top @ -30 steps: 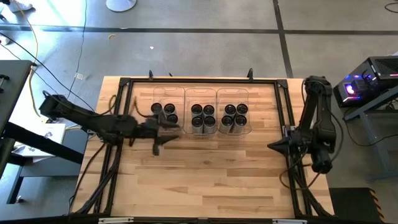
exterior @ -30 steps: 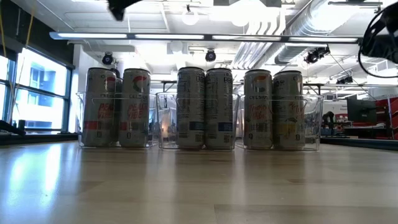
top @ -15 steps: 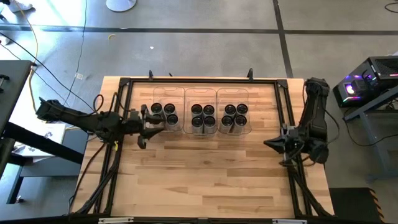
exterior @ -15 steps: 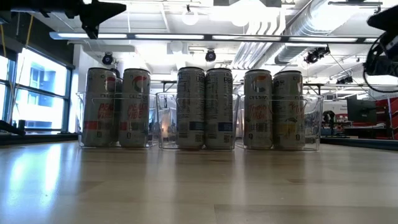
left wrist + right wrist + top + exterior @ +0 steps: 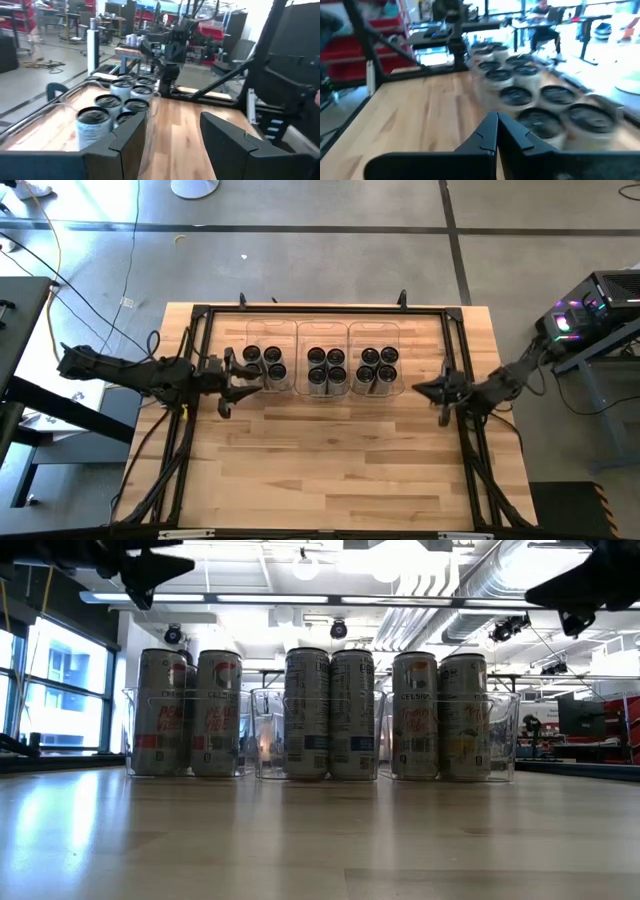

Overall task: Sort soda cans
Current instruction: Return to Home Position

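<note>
The soda cans stand upright in three clear bins at the table's far middle: a left group (image 5: 266,361), a middle group (image 5: 326,366) and a right group (image 5: 378,365). In the low view they show as pairs (image 5: 190,712), (image 5: 330,712), (image 5: 440,715). My left gripper (image 5: 243,381) hovers open just left of and nearer than the left bin, above can height (image 5: 150,565); its wrist view shows the gap (image 5: 172,140) beside the cans (image 5: 95,120). My right gripper (image 5: 425,390) hangs shut to the right of the right bin, its tips (image 5: 496,131) closed together, and it is also high (image 5: 560,590).
The clear bins (image 5: 272,325) sit side by side near the far edge. A black frame (image 5: 200,310) runs around the tabletop. Bare wood (image 5: 330,460) lies between the bins and the near edge. Benches and equipment fill the room beyond.
My left gripper has drawn back from beside the left bin toward the table's left edge and is still moving slowly. My right arm has stretched out, and its gripper has swung toward the far edge and a little leftward, nearer the right bin. The cans have stayed put.
</note>
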`<move>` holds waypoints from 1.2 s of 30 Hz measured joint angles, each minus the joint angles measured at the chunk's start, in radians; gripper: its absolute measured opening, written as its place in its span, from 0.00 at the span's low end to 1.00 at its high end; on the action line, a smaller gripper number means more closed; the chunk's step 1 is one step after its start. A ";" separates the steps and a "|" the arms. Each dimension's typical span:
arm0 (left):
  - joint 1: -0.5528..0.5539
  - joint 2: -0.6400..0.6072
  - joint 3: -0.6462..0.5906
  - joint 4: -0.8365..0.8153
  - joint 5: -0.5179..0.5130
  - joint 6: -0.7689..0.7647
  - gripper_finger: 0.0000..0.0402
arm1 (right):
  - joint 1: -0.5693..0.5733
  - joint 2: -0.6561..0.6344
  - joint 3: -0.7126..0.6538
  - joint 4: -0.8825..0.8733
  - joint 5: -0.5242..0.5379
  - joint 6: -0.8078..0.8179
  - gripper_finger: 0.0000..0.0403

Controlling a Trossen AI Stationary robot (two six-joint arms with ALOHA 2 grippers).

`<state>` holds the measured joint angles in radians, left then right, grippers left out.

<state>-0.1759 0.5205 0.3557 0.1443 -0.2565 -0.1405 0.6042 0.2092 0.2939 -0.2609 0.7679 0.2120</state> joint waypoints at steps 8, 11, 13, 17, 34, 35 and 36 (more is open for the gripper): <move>0.062 -0.170 0.000 -0.060 0.058 0.064 0.45 | -0.090 -0.200 0.025 -0.091 -0.122 -0.015 0.00; 0.083 -0.235 0.000 -0.132 0.062 0.052 0.45 | -0.111 -0.178 0.024 -0.087 -0.147 -0.045 0.00; 0.092 -0.259 0.002 -0.158 0.064 0.027 0.45 | -0.125 -0.176 0.016 -0.075 -0.176 -0.046 0.00; 0.093 -0.277 0.001 -0.204 0.076 0.003 0.45 | -0.152 -0.186 -0.015 -0.046 -0.228 -0.037 0.00; 0.156 -0.315 -0.210 -0.031 0.176 0.089 0.45 | -0.337 -0.185 -0.220 0.262 -0.442 -0.082 0.00; 0.163 -0.323 -0.219 -0.024 0.185 0.090 0.45 | -0.359 -0.185 -0.220 0.268 -0.476 -0.083 0.00; 0.169 -0.331 -0.230 -0.013 0.196 0.091 0.45 | -0.380 -0.185 -0.220 0.273 -0.513 -0.088 0.00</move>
<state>-0.0067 0.1892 0.1256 0.1312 -0.0602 -0.0494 0.2238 0.0242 0.0734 0.0123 0.2549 0.1243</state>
